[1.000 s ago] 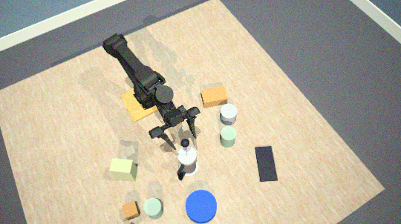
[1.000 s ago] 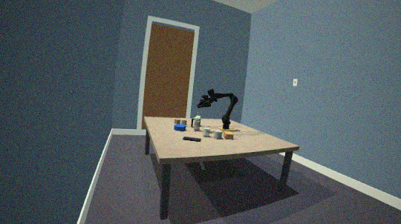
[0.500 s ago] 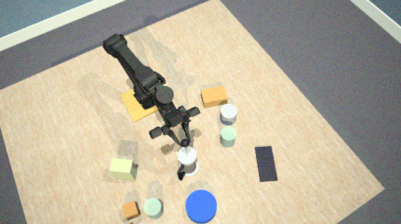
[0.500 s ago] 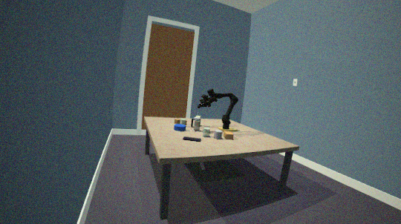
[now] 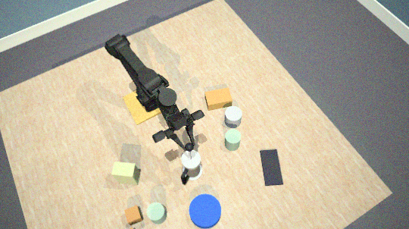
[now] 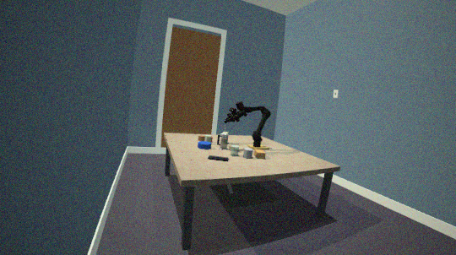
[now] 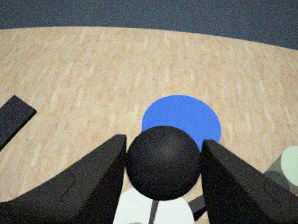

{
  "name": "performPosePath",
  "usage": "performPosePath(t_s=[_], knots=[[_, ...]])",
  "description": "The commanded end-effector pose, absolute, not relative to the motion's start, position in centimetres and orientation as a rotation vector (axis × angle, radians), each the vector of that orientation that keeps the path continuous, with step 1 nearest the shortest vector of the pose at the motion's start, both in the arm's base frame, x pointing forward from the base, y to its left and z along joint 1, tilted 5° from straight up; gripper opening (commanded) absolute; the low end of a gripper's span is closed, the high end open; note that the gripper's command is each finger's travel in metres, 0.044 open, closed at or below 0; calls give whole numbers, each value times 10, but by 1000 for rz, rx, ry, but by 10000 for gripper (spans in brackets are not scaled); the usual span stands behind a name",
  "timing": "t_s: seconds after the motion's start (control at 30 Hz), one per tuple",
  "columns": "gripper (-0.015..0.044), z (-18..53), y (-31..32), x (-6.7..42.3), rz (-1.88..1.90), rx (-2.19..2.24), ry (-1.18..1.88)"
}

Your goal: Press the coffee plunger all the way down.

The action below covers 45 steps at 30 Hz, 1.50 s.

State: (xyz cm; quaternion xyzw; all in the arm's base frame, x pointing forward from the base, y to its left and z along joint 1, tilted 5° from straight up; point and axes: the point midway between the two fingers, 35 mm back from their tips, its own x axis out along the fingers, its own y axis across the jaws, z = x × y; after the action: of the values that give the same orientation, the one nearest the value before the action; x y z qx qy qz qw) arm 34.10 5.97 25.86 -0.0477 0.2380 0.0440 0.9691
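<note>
The coffee press stands upright on the table, with a white lid and a black handle at its side. Its black plunger knob sits on a thin rod, raised well above the lid. My gripper is shut on the knob, one fingertip against each side of it in the wrist view. The lower part of the press is out of the wrist view; there only the white lid and parts of the rod and the black handle show below the knob.
A blue disc lies beyond the press. Green cylinders, a white cylinder, orange blocks, a yellow-green block and a dark flat slab stand or lie around it.
</note>
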Motion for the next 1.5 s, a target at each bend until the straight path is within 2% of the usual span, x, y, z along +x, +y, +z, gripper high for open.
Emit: performPosePath(t_s=[0.0,1.47], knots=[[122,242,59,341,92,-105,503],[122,172,54,353,92,-105,502]])
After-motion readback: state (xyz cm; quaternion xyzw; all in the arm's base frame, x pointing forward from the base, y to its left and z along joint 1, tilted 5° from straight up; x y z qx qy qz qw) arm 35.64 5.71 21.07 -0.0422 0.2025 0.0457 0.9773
